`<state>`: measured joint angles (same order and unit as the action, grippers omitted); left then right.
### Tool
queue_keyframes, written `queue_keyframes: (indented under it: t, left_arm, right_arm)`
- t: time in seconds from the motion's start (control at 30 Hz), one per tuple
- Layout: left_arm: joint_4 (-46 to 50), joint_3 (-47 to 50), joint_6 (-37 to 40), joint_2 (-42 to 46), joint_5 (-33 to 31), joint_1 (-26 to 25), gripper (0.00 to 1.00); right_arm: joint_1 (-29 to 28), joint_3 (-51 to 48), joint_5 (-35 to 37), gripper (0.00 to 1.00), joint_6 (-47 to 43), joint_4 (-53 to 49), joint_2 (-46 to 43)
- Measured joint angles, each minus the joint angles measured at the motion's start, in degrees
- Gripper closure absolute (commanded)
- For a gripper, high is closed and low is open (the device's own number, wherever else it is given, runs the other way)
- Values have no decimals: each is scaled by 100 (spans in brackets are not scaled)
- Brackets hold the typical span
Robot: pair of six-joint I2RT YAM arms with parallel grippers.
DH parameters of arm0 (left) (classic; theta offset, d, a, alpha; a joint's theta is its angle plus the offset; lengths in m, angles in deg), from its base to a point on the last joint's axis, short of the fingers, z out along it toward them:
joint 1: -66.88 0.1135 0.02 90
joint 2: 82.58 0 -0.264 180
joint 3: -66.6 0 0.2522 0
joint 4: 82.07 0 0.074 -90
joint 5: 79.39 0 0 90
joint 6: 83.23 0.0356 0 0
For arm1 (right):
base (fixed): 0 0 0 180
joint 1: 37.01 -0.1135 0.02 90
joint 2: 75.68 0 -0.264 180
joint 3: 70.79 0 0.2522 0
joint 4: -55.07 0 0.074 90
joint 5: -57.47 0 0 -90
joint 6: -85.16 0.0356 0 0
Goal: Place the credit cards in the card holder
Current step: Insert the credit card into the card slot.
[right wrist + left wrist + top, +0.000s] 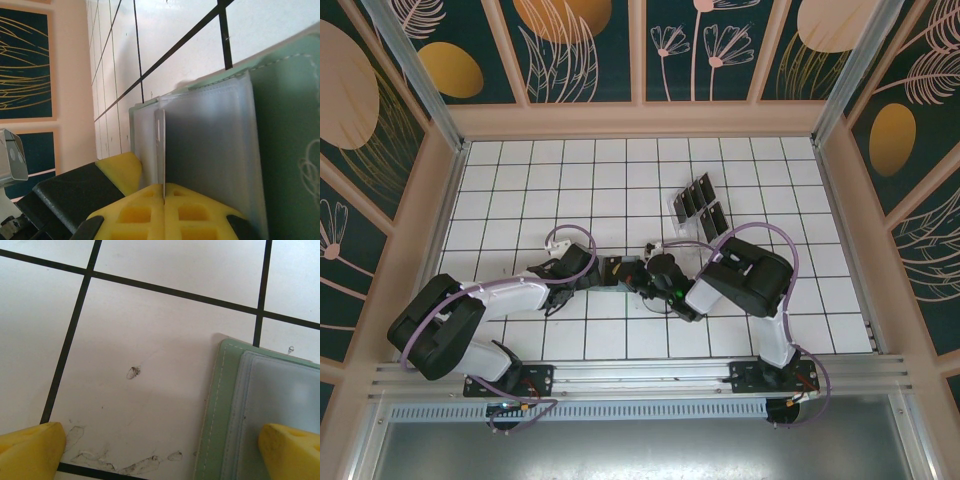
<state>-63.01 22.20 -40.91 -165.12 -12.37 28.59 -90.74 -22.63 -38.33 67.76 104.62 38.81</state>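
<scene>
The right gripper (164, 194) pinches one thin grey card (160, 145) by its edge, against the clear pocket (210, 140) of the flat green card holder (285, 125). The left gripper (160, 455) is spread wide, with one yellow finger (287, 450) resting on that holder on the white tiled table (150, 340).

Bright, even light floods the white table (570, 170); shadows fall soft, and both wrist views blur up close.

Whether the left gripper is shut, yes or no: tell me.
No, the yellow fingers of the left gripper stand wide apart, one over bare tile, the other over the card holder.
</scene>
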Motion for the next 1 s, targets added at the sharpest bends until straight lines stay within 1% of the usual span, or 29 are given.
queue_keyframes:
  t: [0.07, 0.13, 0.27, 0.4, 0.53, 0.8, 1.0]
  left_arm:
    - [0, 0, 0, 0, 2, 0, 1]
    - [0, 0, -2, 2, 2, 0, 1]
    - [7, 0, 0, 17, 7, 0, 1]
    - [39, -2, -2, 39, 33, 0, 1]
    - [168, -79, 2, 44, 87, 0, 1]
    - [605, -304, 46, 44, 138, -4, 1]
    - [791, -433, 74, 116, 105, -4, 1]
  right_arm:
    - [17, 35, -76, 74, -61, 24, -37]
    - [28, 79, -140, 67, -120, -85, -122]
    - [72, 127, -190, 58, -286, -459, -341]
    - [114, 129, -229, 52, -444, -789, -540]
    - [160, 131, -289, 50, -588, -1134, -732]
    - [278, 208, -400, 50, -1172, -2124, -1189]
    - [330, 286, -428, 51, -1670, -2935, -1818]
